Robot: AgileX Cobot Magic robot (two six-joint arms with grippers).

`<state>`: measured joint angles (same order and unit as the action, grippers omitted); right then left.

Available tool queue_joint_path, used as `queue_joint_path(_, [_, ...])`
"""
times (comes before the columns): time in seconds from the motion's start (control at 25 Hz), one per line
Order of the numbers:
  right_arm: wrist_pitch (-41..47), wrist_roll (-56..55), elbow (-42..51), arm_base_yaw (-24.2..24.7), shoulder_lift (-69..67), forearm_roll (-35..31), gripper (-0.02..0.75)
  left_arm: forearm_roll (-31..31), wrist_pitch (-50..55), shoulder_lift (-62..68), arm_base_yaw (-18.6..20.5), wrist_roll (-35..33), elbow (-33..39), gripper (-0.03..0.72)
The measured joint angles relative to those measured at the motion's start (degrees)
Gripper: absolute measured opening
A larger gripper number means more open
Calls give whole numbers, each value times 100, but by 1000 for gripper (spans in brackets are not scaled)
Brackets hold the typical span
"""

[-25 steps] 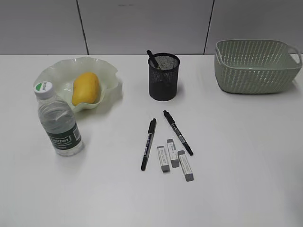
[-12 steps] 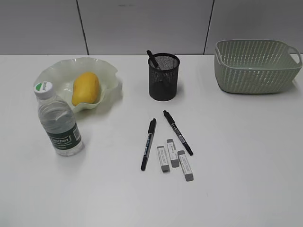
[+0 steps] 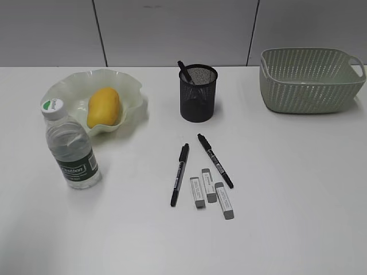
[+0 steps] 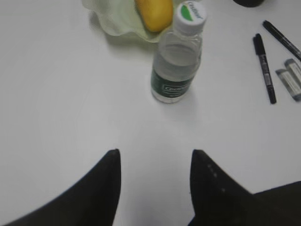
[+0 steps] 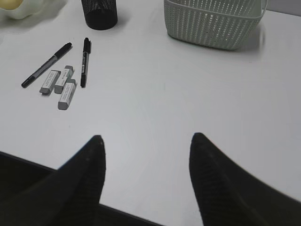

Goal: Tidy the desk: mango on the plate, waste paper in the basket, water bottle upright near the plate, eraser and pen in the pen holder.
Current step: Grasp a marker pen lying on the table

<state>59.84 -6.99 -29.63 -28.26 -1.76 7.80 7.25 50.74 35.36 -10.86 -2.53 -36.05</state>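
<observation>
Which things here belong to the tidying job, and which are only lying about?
Job: mango, plate, bottle, pen holder, basket, two loose pens, three erasers.
Lying about: nothing visible. No waste paper shows.

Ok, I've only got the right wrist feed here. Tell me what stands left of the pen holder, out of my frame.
Observer: The water bottle stands upright, cap on, on the near side of the plate.
Operator: Report the mango.
Observer: The mango lies inside the plate.
Operator: My frame cuts off the pen holder's top. Describe it.
Observer: One black pen leans in the pen holder, its end poking above the rim.
</observation>
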Motion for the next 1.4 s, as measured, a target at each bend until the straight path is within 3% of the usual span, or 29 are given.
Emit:
queue_joint_path(0.2, [0, 4, 6, 65, 185, -18, 456, 617, -264, 1343, -153, -631, -572, 361])
queue_joint_path(0.36, [0, 4, 36, 539, 210, -4, 456, 639, -593, 2207, -752, -604, -1023, 361])
queue_joint_path(0.52, [0, 4, 36, 912, 216, -3, 456, 86, -900, 3226, -1687, 122, -1572, 361])
queue_joint_path(0.68, [0, 4, 36, 933, 216, 2, 456, -805, -909, 4455, -2758, 1175, -2350, 361])
queue_joint_path(0.76, [0, 4, 36, 933, 216, 2, 456, -1133, -874, 5228, -3110, 1592, -2863, 361])
queue_joint_path(1.2, [0, 11, 36, 940, 216, 2, 456, -935, -388, 8469, -3243, 1890, -5562, 435])
queue_joint_path(1.4, [0, 11, 36, 947, 216, 2, 456, -924, 43, 9320, -3243, 1896, -6237, 436])
